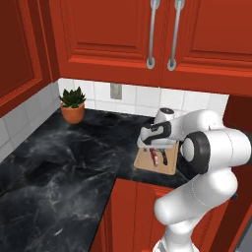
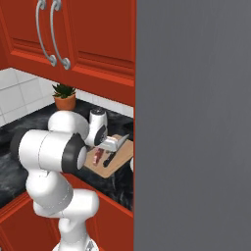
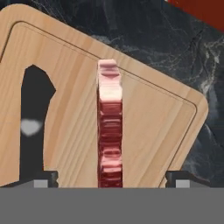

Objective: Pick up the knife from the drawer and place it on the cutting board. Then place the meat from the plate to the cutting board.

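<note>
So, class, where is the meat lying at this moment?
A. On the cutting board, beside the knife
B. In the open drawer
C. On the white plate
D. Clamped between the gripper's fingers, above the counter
A: in the hand view the meat lies on the cutting board next to the knife, with the gripper open around it.

arm [image 1: 206,162]: glossy white rounded tube segments | joints: dark grey-black rings and end caps between segments | hand: white housing with a dark band | fingers [image 3: 41,178]: two small dark tips with lighter grey pads
</note>
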{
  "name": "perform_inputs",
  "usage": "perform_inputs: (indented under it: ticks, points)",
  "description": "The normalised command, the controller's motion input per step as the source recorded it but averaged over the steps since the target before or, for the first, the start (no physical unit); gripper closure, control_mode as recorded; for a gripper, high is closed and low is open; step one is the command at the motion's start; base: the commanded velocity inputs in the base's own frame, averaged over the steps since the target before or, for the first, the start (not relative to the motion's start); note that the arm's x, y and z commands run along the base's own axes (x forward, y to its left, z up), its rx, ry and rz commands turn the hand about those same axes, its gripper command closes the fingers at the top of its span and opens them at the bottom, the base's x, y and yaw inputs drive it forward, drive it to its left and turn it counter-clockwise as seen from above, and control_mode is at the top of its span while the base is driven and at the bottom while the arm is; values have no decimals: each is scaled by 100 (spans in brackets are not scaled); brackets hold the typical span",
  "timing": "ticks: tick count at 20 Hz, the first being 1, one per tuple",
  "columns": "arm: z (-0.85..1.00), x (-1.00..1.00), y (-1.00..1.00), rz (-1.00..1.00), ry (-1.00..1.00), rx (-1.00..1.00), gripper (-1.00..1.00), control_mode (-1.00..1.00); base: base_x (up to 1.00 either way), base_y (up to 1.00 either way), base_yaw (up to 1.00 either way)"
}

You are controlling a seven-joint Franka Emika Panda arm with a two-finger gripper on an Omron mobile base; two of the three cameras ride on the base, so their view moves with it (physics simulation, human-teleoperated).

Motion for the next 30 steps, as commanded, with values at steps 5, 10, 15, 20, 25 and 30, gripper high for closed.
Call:
perform_inputs:
  ticks: [5, 10, 15, 20, 25, 30]
  points:
    - [0, 0, -24, 5, -2, 0, -100, -100, 0, 0, 0]
    - [0, 0, -23, 8, -6, 0, -100, -100, 0, 0, 0]
    - [-1, 0, -25, 9, -7, -2, -100, -100, 0, 0, 0]
    - [2, -8, -50, 19, -11, -1, -100, -100, 0, 0, 0]
    - [20, -29, -40, 23, -12, 0, -100, -100, 0, 0, 0]
    - [52, -1, 2, 7, -8, 0, -100, -100, 0, 0, 0]
